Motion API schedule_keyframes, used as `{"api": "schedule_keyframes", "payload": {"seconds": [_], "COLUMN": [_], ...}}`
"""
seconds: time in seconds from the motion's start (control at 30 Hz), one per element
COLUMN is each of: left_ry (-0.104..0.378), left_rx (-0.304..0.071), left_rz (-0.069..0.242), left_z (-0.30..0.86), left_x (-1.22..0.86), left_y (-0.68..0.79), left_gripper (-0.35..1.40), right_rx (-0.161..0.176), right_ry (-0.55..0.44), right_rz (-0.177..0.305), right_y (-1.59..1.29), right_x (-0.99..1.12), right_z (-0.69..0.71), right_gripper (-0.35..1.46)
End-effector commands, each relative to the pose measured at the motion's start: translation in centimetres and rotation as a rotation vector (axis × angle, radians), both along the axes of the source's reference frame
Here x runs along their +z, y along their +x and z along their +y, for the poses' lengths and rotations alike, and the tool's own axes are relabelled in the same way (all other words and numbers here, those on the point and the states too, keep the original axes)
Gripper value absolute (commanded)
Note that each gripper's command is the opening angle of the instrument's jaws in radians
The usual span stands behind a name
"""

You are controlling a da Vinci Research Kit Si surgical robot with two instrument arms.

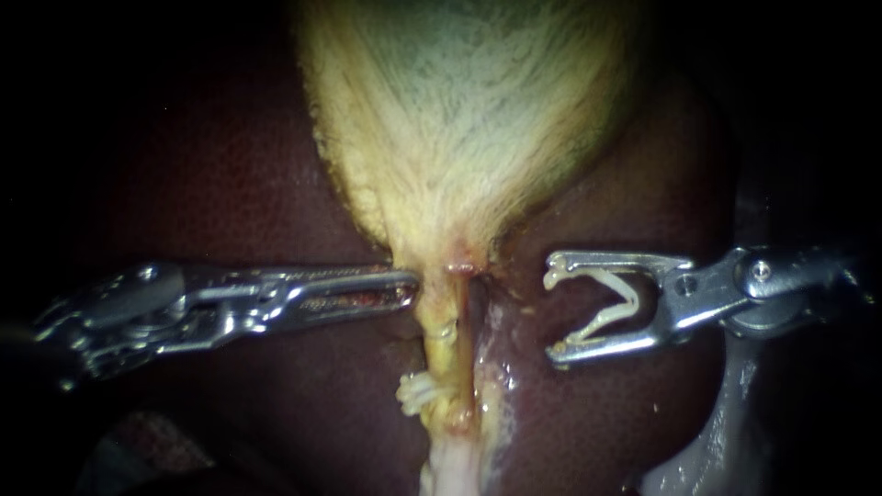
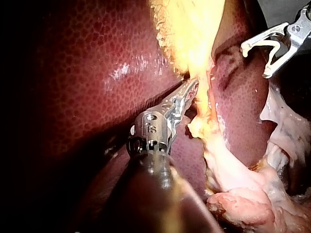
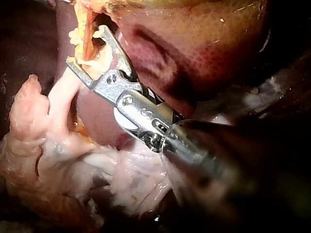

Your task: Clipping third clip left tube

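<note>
The right instrument has its jaws spread wide around an open clip. Each jaw bears on one leg of the white clip, so it sits gripped and gaping with its mouth turned toward the left tube. Jaws and clip stand near the tube on its right side, apart from it, over the dark liver.

The left instrument has its jaws closed flat together. Their tip touches the yellow neck where the gallbladder narrows into the tube (the left wrist view shows the same contact at the strand's edge).

From that neck the left tube runs down as a thin yellow cord. A darker, reddish-brown strand lies just beside it on the right, with a dark slit between the two. Lower on the tube a seated clip, white and knobbly, sticks out to the tube's left side. Below it the cord passes into pale fatty tissue, which the right wrist view shows bunched under and beside that instrument's shaft
</note>
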State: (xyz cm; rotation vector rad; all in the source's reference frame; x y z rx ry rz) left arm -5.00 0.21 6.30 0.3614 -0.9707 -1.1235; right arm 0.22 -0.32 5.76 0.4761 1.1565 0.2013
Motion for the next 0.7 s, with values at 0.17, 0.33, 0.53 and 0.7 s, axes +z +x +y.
{"api": "schedule_keyframes", "payload": {"seconds": [0.17, 0.33, 0.53, 0.7], "left_ry": [0.003, 0.003, 0.005, 0.006], "left_rx": [0.004, 0.0, -0.011, -0.011], "left_rz": [-0.004, 0.001, 0.013, 0.013], "left_z": [0.02, 0.07, 0.13, 0.12], "left_x": [-0.04, -0.13, -0.27, -0.31], "left_y": [0.08, 0.28, 0.51, 0.52], "left_gripper": [-0.35, -0.35, -0.35, -0.35], "right_rx": [-0.007, 0.012, 0.027, 0.039], "right_ry": [0.001, 0.121, 0.273, 0.323], "right_rz": [0.005, -0.004, -0.006, -0.022], "right_y": [0.1, 0.38, 0.81, 1.1], "right_x": [0.04, 0.18, 0.44, 0.7], "right_z": [-0.05, -0.24, -0.5, -0.58], "right_gripper": [0.6, 0.6, 0.57, 0.56]}}
